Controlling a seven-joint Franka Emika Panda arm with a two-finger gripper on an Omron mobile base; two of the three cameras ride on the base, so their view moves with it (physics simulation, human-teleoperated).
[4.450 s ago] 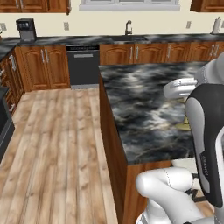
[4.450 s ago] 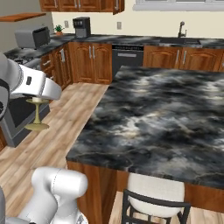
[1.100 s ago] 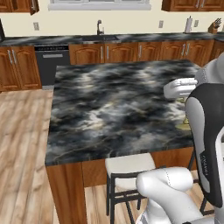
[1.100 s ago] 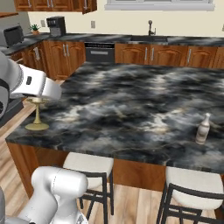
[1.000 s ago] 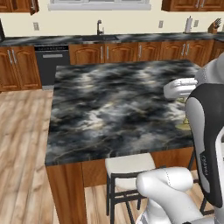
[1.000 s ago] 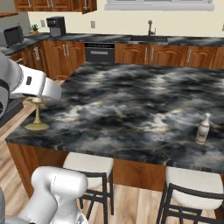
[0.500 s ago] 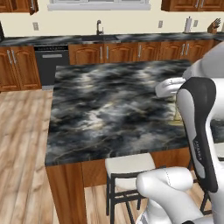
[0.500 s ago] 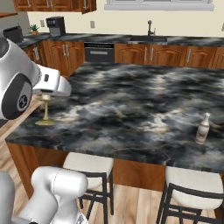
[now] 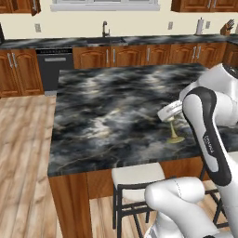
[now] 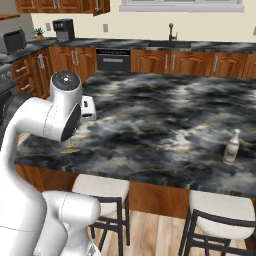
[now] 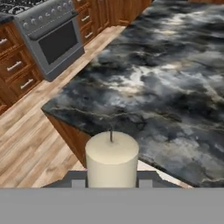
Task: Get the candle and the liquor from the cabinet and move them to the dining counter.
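Arm swung fwd since prev; gripper point(image 11: 112, 181) clamped on candle point(image 11: 112, 158), now over dining counter point(image 9: 116, 111).

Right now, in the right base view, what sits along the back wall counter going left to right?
Microwave → small potted plant → coffee maker → sink faucet.
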